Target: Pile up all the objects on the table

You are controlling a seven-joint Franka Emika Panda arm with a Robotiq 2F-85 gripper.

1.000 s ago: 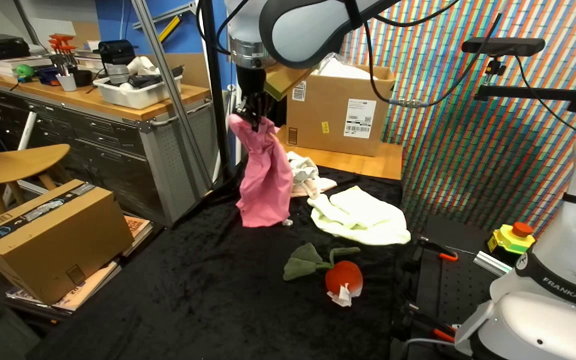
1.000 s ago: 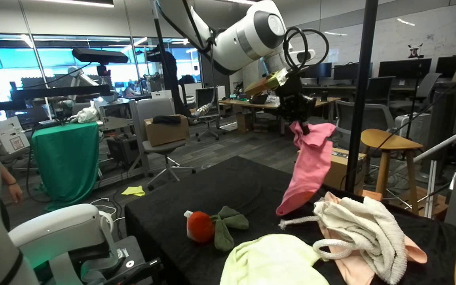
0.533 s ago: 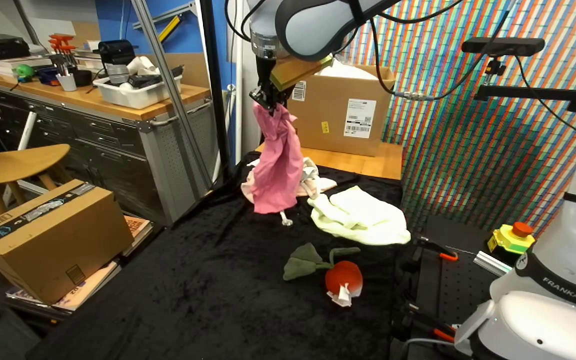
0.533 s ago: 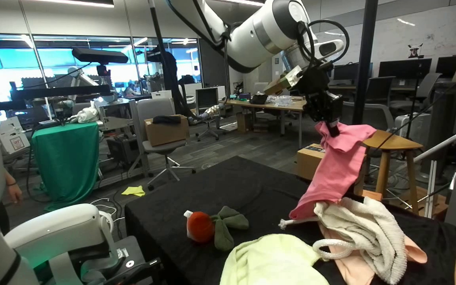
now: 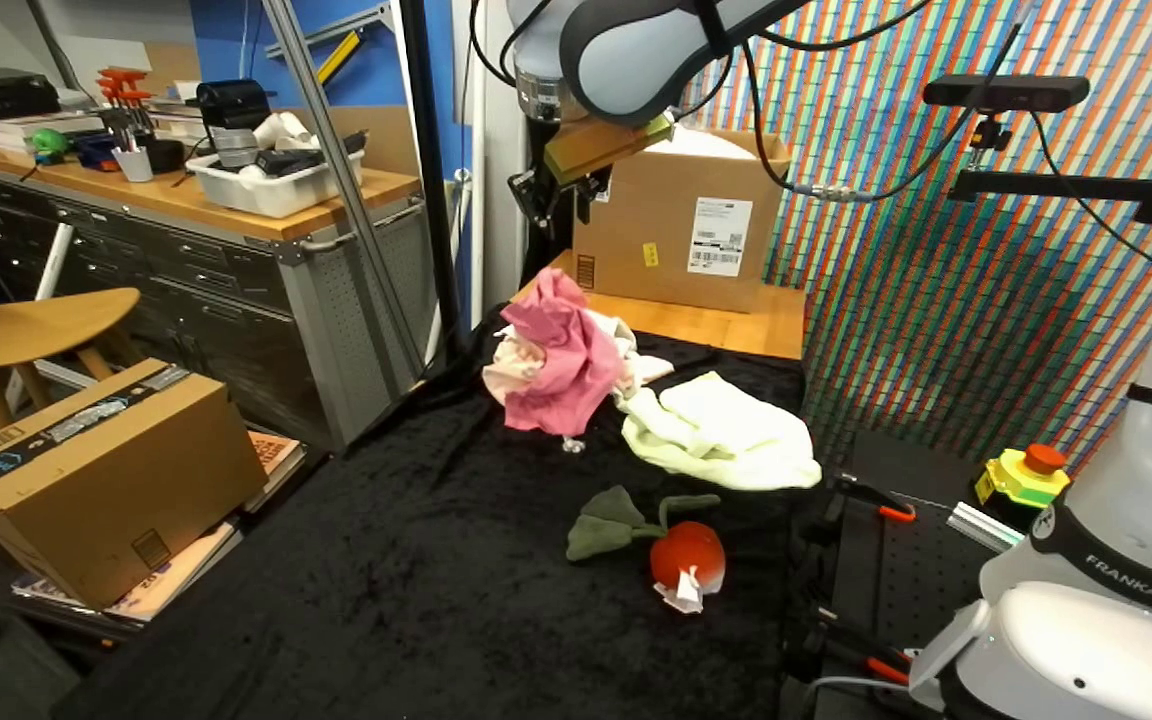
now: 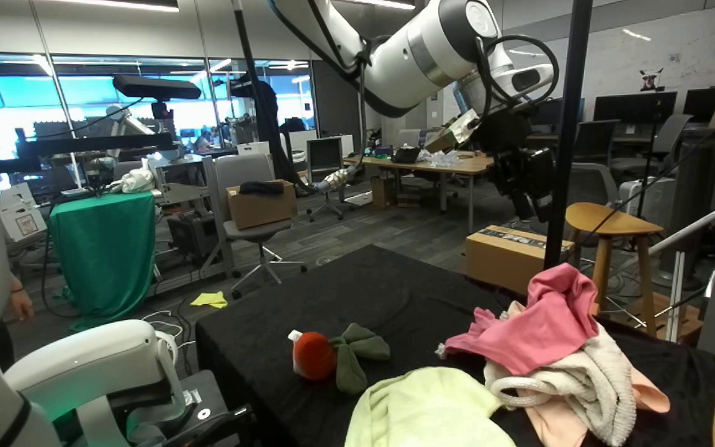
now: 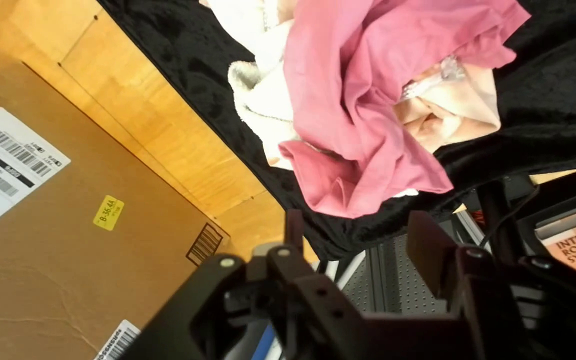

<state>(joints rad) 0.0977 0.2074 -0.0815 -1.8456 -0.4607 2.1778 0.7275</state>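
Looks just past halfway. Counting as piled: pink cloth [image 5: 571, 365] atop whitish cloth [image 6: 607, 375] and peach cloth [image 6: 555, 425]. Left to add: yellow-green cloth [image 5: 726, 430] just beside these, plus red stuffed toy [image 5: 686, 552] well apart on worktop [image 5: 386, 600]. Holding nothing, with end effector [image 7: 357, 235] spread wide above pink cloth.

A pink cloth [image 6: 537, 338] lies loosely crumpled on top of a cream towel-like cloth [image 6: 609, 382], one part bunched upward, its folds uneven. From the cream cloth a white cord [image 6: 525, 382] loops out at one side. A peach cloth [image 6: 650, 394] spreads beneath both, showing around the edges. Just beside these three a pale yellow-green cloth [image 5: 726, 430] lies low and rumpled; whether they touch cannot be told. Apart from the cloths, a plush radish [image 5: 688, 550], orange-red fading to white, rests on its side on the black-covered table [image 5: 386, 580], its dark green leaves [image 5: 601, 535] splayed at one end
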